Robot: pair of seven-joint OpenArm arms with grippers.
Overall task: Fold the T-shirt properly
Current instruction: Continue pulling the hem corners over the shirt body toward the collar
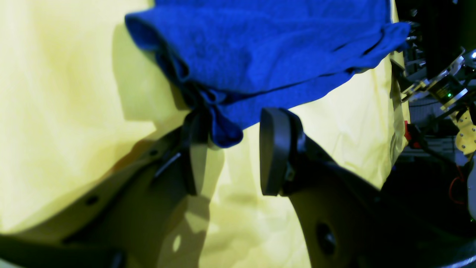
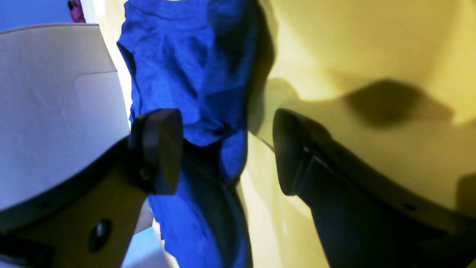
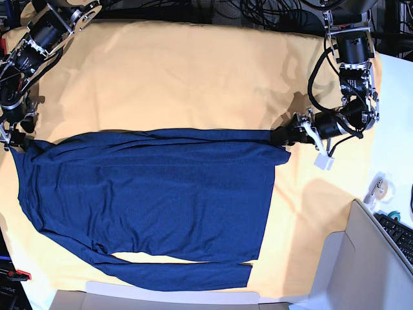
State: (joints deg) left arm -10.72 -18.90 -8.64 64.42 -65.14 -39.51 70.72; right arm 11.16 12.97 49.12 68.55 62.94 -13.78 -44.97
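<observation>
Left gripper (image 1: 230, 149) jaws parted, T-shirt (image 3: 148, 200) corner snagged on one finger; right gripper (image 2: 227, 152) wide, fabric between its jaws — corner may slip off, fold edge sags

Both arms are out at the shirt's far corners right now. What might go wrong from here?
The left gripper has its jaws apart, with only a small bunch of the T-shirt against one finger, so that corner may slip free. The right gripper stands open around the fabric; closing could also catch the yellow table cloth.
</observation>
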